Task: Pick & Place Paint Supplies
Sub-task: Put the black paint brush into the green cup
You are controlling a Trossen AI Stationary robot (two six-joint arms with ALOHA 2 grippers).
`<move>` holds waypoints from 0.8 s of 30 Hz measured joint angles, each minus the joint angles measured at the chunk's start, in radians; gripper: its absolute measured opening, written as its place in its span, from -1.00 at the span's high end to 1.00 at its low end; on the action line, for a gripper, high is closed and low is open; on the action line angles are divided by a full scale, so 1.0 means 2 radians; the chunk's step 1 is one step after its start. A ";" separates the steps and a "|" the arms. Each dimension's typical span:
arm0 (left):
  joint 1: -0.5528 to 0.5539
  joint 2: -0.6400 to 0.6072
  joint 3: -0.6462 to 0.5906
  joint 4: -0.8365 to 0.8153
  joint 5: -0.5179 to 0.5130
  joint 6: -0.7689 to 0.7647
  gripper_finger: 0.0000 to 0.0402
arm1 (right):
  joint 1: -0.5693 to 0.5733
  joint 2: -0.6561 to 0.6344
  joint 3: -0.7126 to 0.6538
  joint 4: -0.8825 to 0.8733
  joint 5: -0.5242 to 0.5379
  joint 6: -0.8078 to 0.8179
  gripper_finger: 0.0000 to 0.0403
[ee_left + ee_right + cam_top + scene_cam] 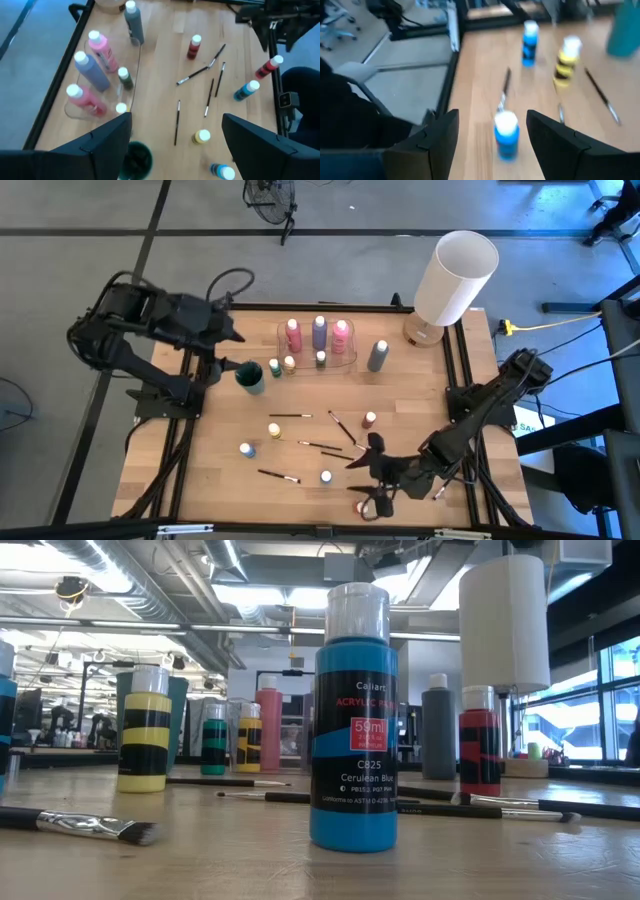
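The left gripper (228, 330) hangs wide open and empty just left of the tray (283, 340). The tray holds three tall bottles and two small ones, green and yellow; I judge this partly done. In front of it, small bottles and brushes (290, 416) lie loose. The right gripper (492, 132), open and empty, frames the blue bottle (353, 720), labelled "Acrylic", "59ml", "Cerulean Blue".

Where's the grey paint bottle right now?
In the high view the grey paint bottle stands upright at the table's far side, right of the clear tray holding the pink and purple bottles, and just left of the white lamp.
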 joint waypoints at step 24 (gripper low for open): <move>-0.182 -0.133 -0.364 0.219 -0.249 -0.172 -0.53 | 0.003 -0.052 0.000 -0.292 -0.412 0.762 -0.17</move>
